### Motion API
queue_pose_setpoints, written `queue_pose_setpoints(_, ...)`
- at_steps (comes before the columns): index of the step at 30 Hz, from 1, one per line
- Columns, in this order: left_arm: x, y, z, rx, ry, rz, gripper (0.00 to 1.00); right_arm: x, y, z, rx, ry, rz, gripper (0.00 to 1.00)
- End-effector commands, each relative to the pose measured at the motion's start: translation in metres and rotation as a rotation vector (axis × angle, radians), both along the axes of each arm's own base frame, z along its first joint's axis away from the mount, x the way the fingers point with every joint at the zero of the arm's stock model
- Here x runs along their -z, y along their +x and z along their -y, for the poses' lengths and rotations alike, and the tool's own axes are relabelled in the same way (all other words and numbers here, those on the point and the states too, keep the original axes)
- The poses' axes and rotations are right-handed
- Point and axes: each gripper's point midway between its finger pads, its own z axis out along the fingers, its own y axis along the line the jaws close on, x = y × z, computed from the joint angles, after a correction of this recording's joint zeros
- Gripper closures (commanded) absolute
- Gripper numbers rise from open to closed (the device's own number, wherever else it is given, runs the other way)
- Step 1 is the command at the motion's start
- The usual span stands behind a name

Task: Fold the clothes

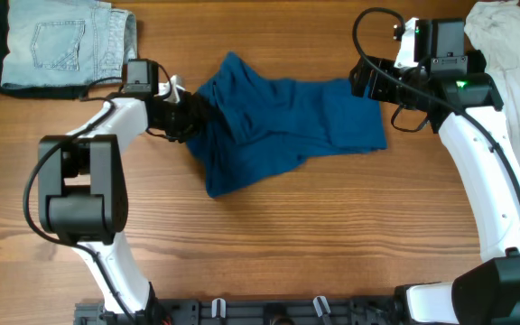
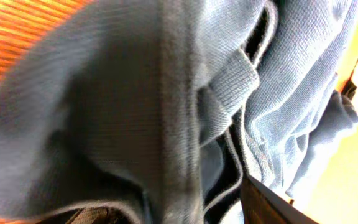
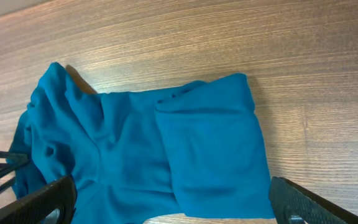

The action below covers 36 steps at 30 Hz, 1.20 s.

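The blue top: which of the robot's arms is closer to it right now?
Left. The left gripper is buried in the bunched end of the blue top, cloth filling its camera; the right gripper hangs open at the opposite edge, apparently not touching.

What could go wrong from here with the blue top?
The left gripper sits in bunched folds of the blue top, so it may pinch several layers and drag a lump. The open right gripper hangs by the doubled-over end nearest it; closing there would catch nothing.

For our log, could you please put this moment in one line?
left gripper: at edge of blue top, grip unclear | right gripper: open, at opposite edge
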Motion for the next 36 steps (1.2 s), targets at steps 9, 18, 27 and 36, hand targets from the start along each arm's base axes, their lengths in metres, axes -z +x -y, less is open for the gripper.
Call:
queue_pose_setpoints(9, 0.058, -0.035, -0.018, 0.015, 0.1, -0.134, 0.33, 0.0, 0.003, 0.003, -0.022, -0.034, 0.01, 0.0)
queue_pose_setpoints(18, 0.057, -0.037, 0.019, 0.106, 0.105, -0.09, 0.3, 0.0, 0.003, 0.003, -0.022, -0.034, 0.01, 0.0)
queue_pose_setpoints(27, 0.057, -0.038, 0.027, 0.128, 0.113, -0.079, 0.28, 0.0, 0.003, 0.003, -0.022, -0.035, 0.01, 0.0)
queue_pose_setpoints(36, 0.058, -0.03, 0.025, 0.099, 0.134, -0.057, 0.32, 0.0, 0.003, 0.003, -0.022, -0.034, 0.01, 0.01)
